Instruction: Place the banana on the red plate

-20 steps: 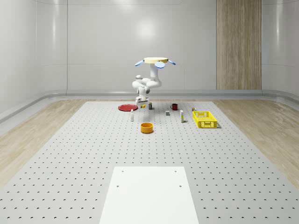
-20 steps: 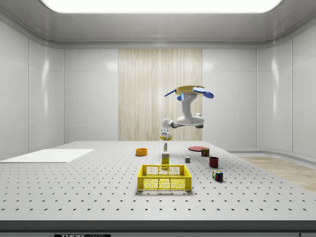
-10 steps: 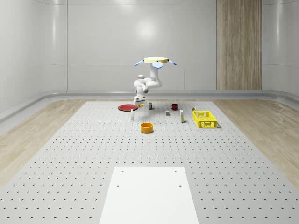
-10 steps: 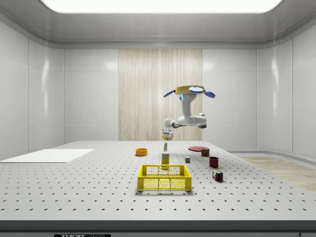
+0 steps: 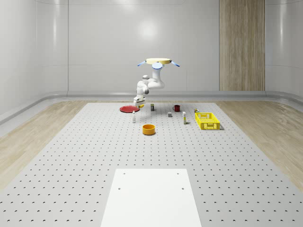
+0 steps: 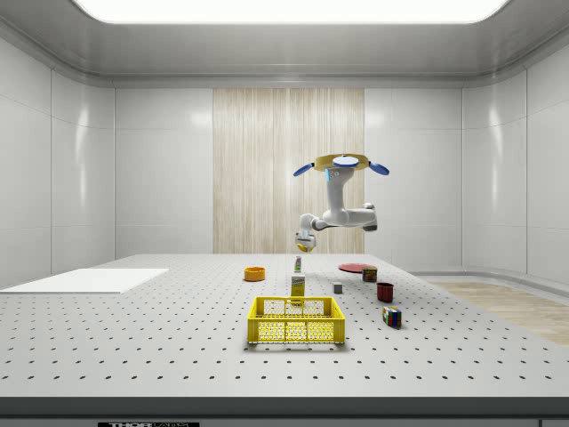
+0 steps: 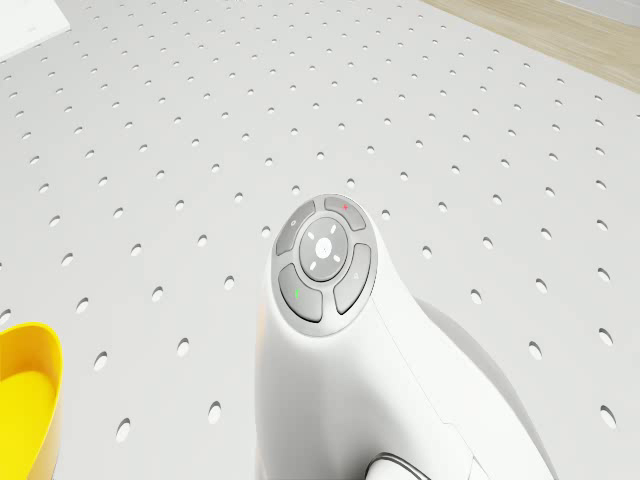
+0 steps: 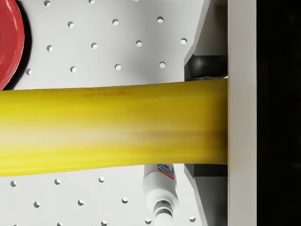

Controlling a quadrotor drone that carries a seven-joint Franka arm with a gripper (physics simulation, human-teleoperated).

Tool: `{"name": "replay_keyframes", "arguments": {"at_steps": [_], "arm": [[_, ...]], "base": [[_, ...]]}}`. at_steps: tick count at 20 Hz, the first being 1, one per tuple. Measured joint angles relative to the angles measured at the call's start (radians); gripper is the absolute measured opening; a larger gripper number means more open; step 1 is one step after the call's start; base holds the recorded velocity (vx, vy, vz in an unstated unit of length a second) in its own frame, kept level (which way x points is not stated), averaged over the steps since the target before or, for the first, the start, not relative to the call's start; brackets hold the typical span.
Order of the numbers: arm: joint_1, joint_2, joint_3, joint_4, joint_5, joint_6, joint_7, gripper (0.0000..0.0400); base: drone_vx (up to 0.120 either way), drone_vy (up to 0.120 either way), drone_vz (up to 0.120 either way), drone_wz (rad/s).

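Drone (image 5: pixel 158 62): seen hovering in the air above the perforated table (image 5: pixel 94 156), over the far end, a little nearer the whole-scene camera than the red plate (image 5: pixel 129 109) and to its right.

Arm (image 6: pixel 342 216): hung beneath the drone and bent, reaching down toward the table near the red plate.

Gripper (image 5: pixel 138 101): held above the table, just at the whole-scene view's right edge of the red plate and higher than it. In the wrist view the banana (image 8: pixel 113 127) is clamped across the fingers (image 8: pixel 242 117), lying crosswise. The gripper is closed on the banana.

Banana: carried in the air, clear of the table, beside the red plate rather than over its middle; in the wrist view the plate's rim (image 8: pixel 9 42) is seen off one end of the fruit.

Red plate: lying flat on the table at the far end.

White bottle (image 8: pixel 160 188): on the table below the banana, just beside the red plate.

Orange bowl (image 5: pixel 149 129): on the table, nearer the whole-scene camera than the red plate.

Yellow basket (image 5: pixel 207 120): on the table, well apart from the red plate, to the whole-scene view's right.

Dark red mug (image 5: pixel 176 108): on the table, level with the red plate, between it and the basket.
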Motion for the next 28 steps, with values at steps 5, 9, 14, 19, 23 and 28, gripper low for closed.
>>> {"name": "replay_keyframes", "arguments": {"at_steps": [5,9,14,19,23,28], "arm": [[-0.001,-0.004,0.0,0.0,0.002,0.004,-0.15,0.0193],[-0.001,-0.006,0.001,0.0,0.004,0.007,-0.27,0.0193],[-0.002,-0.009,0.001,0.001,0.007,0.01,-0.42,0.0193],[-0.002,-0.012,0.002,0.001,0.009,0.012,-0.57,0.0193],[-0.003,-0.014,0.002,0.001,0.011,0.014,-0.69,0.0193],[-0.004,-0.015,0.002,0.002,0.014,0.016,-0.84,0.0193]], "base": [[0.0,0.0,0.0,-0.3],[0.0,0.0,0.0,-0.3],[0.0,0.0,0.0,-0.3],[0.0,0.0,0.0,-0.3],[0.0,0.0,0.0,-0.3],[0.0,0.0,0.0,-0.3]]}}
